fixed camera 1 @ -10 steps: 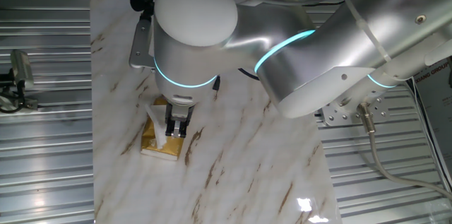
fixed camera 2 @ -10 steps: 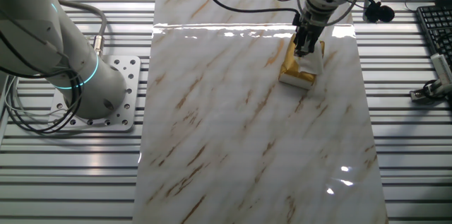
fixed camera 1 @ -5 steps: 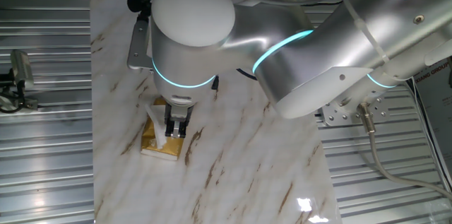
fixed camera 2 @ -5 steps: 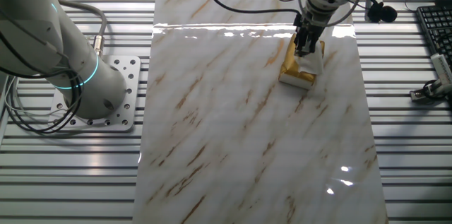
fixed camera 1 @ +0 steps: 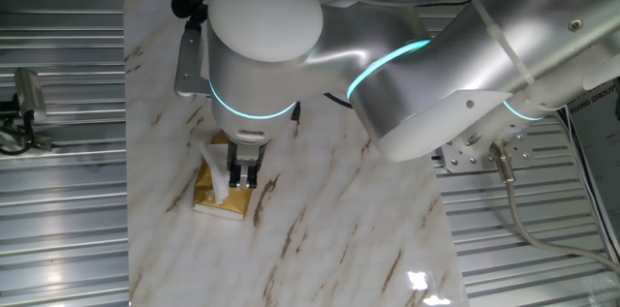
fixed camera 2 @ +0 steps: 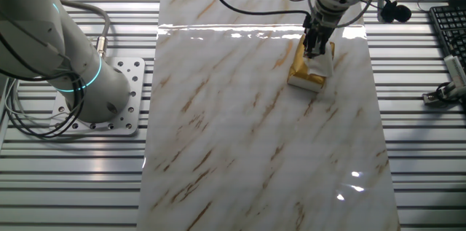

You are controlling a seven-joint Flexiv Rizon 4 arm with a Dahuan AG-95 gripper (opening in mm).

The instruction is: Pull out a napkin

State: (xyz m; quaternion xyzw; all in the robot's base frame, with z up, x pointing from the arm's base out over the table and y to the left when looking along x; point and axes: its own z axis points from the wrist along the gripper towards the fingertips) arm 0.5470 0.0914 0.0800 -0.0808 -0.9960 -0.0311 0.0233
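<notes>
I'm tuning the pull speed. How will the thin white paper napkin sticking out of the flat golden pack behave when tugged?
The thin white paper napkin already lies crumpled and bent over the flat golden pack, so it probably stays floppy and may tear. The pack looks small and sits loose on the marble table, so it could lift along. The gripper sits over it; grip unclear.

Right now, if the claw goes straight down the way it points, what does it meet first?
Most likely the napkin sticking up from the golden pack, which lies directly under the claw. Its tips look already at the white paper, though contact is hard to judge; under the pack is the marble table.
</notes>
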